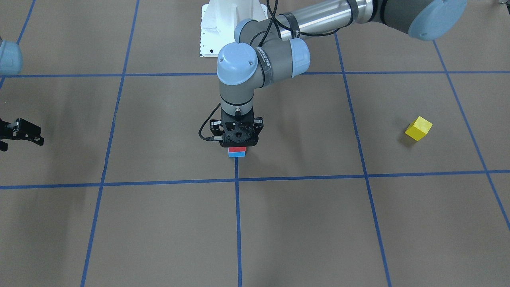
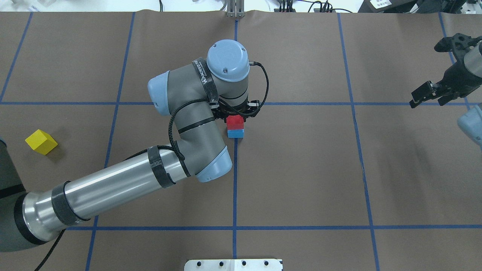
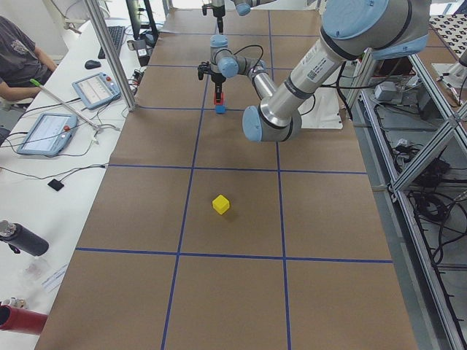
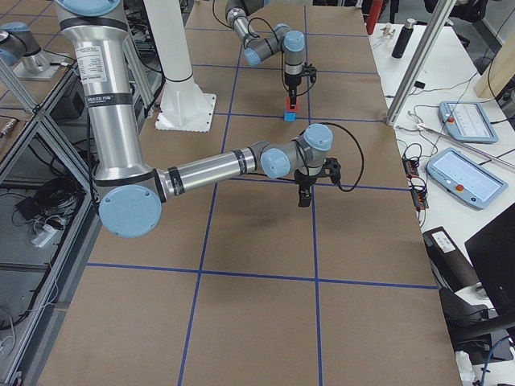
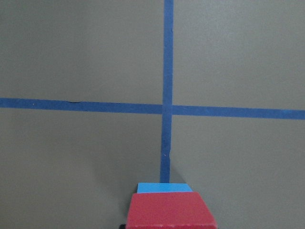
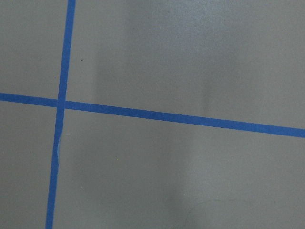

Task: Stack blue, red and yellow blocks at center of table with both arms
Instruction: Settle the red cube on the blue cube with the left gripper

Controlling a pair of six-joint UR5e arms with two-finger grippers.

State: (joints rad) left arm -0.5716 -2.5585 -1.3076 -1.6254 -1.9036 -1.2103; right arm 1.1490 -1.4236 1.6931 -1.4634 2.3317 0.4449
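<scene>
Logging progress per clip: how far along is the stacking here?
Done: red block sits on blue block at the table centre. In hand: left end effector is down around the red block; still gripping it. Left: yellow block lies apart on the robot's left side; right end effector hangs open and empty.

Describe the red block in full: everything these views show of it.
The red block is a small, plain matte cube. It sits upright and squarely aligned on top of the blue block, which rests on the table near its centre, on a blue tape line. The left tool stands straight over it, hiding its top in the front-facing view. The tool's fingers clamp it.
</scene>
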